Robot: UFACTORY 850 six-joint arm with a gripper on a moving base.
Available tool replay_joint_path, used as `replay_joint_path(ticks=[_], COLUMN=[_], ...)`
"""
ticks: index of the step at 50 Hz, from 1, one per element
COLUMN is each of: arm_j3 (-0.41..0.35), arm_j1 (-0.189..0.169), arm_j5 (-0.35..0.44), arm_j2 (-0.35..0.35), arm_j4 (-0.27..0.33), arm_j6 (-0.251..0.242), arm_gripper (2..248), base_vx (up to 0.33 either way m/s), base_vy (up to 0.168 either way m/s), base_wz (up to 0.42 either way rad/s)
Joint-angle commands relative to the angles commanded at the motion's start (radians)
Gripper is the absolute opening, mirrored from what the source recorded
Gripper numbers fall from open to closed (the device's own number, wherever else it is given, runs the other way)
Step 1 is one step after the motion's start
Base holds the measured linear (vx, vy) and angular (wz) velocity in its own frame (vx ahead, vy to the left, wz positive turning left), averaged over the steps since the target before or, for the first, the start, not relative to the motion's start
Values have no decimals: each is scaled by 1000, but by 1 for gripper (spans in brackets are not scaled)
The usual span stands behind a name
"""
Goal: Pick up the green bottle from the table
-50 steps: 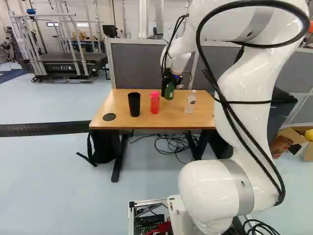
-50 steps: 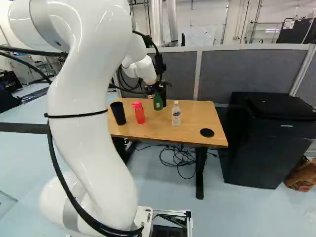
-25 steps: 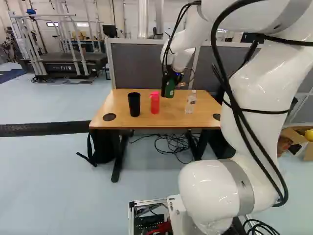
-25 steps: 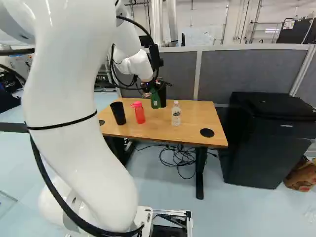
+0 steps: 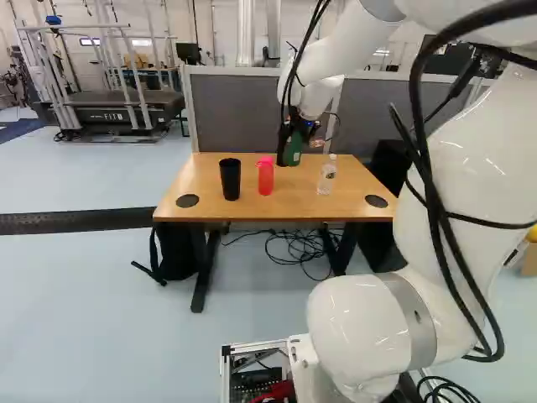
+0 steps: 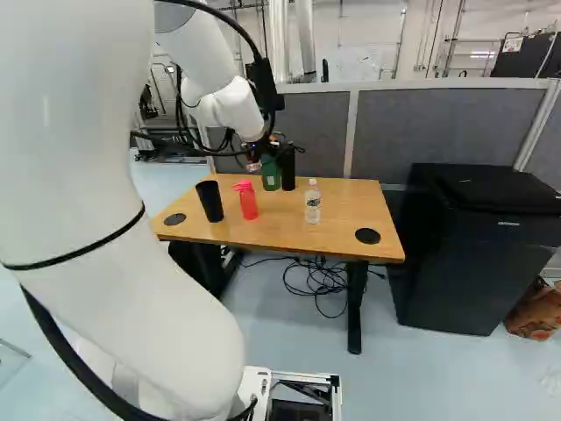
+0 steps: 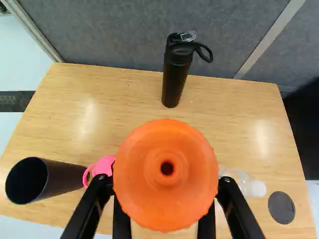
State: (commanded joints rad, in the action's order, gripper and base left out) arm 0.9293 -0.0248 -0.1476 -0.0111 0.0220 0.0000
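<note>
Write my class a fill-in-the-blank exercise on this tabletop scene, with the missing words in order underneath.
The end effector grips a lidded bottle whose body is coloured ____.
Seen in the wrist view, the round lid of that bottle is coloured ____.
The pink-lidded bottle stands ____ the black cup and the clear bottle.
The flask with a carry loop, near the grey partition, is coloured ____.

Missing words: green; orange; between; black.
</note>
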Motion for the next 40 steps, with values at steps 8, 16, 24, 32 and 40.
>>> replay_joint_path(ticks=[8,16,24,32,40], arm_j3=[-41,-79,-79,-79,-79], arm_j1=[4,7,7,7,7], arm_j5=[0,0,0,0,0], arm_j2=[42,80,80,80,80], arm_j4=[0,0,0,0,0], arm_j6=[0,0,0,0,0], arm_gripper=[17,17,17,17,17], base_vx=[0,0,-127,-223,-263], base_vy=[0,0,6,28,33], base_wz=[0,0,46,29,27])
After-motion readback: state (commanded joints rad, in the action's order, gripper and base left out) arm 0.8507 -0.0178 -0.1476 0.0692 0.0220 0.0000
